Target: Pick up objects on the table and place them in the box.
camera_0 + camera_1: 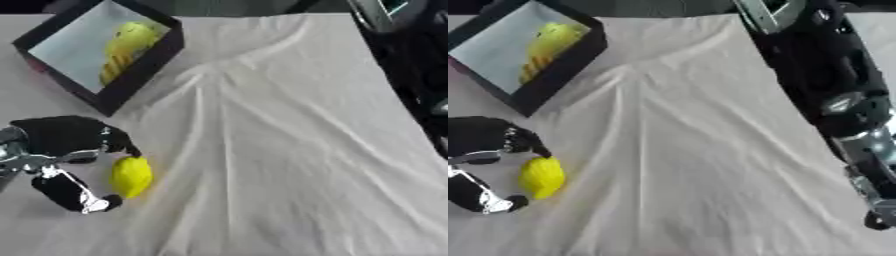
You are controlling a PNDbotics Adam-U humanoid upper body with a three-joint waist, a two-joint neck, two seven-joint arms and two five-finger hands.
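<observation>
A yellow lemon-shaped object (131,176) lies on the white cloth at the lower left. My left hand (61,137) reaches in from the left edge. Its black fingers curl over the top of the object and its thumb (74,194) stands apart below, so the object is not pinched between them. The black box (140,75) stands tilted at the upper left, some way beyond the hand. Inside it lie a yellow piece (133,37) and a ridged yellow-orange piece (112,69). My right hand (870,182) hangs at the right edge, far from the object.
The white cloth (289,150) covers the table, with folds fanning out from near the box. My dark right arm (824,65) runs down the right side. A dark strip lies beyond the table's far edge.
</observation>
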